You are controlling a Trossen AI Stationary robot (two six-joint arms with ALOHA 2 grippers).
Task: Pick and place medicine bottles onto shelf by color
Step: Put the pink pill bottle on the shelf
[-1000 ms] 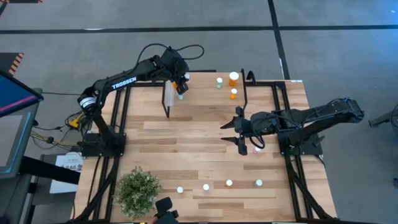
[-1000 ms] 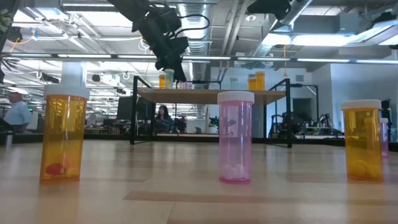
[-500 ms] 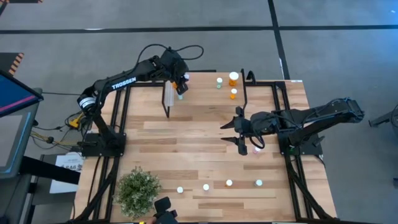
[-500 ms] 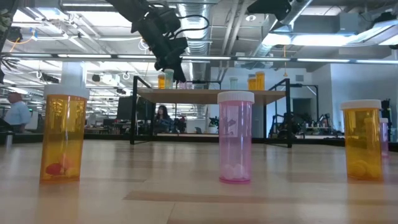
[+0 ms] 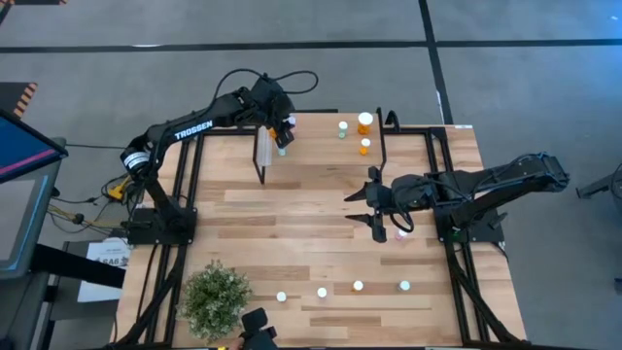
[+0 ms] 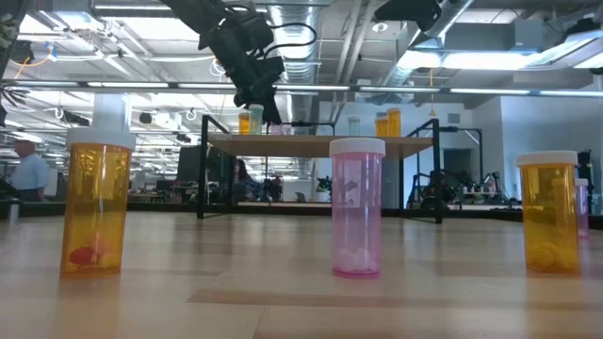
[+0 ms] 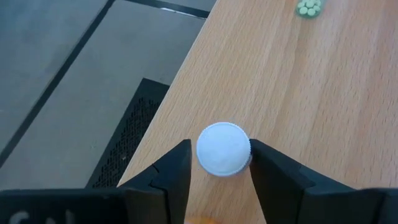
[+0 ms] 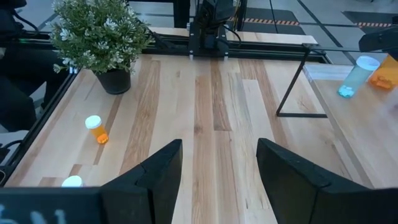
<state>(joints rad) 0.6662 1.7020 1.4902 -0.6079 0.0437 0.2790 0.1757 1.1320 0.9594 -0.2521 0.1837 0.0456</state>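
Observation:
The shelf (image 5: 321, 146) stands at the table's far side. My left gripper (image 5: 282, 136) is over its left end, partly open around a pink bottle with a white cap (image 7: 222, 148). An orange bottle (image 6: 245, 122) stands beside it on the plank. A teal bottle (image 5: 342, 127) and two orange ones (image 5: 364, 122) stand at the shelf's right end. My right gripper (image 5: 374, 209) hangs open and empty over the table's middle, next to a pink bottle (image 5: 401, 233). Several more bottles (image 5: 358, 286) stand in a row near the front edge. My left gripper has loosened around the pink bottle's white cap (image 7: 247, 159), one finger on each side. The fingers come from above, pointing down. The bottle is upright, close to the plank's left edge (image 7: 186, 93); the cap hides whether its base rests on the plank.
A potted plant (image 5: 216, 297) stands at the front left corner. The row of bottles shows large in the low view: orange (image 6: 94, 207), pink (image 6: 358, 207), orange (image 6: 549, 212). A bare stretch of tabletop (image 5: 292, 228) lies between shelf and front row.

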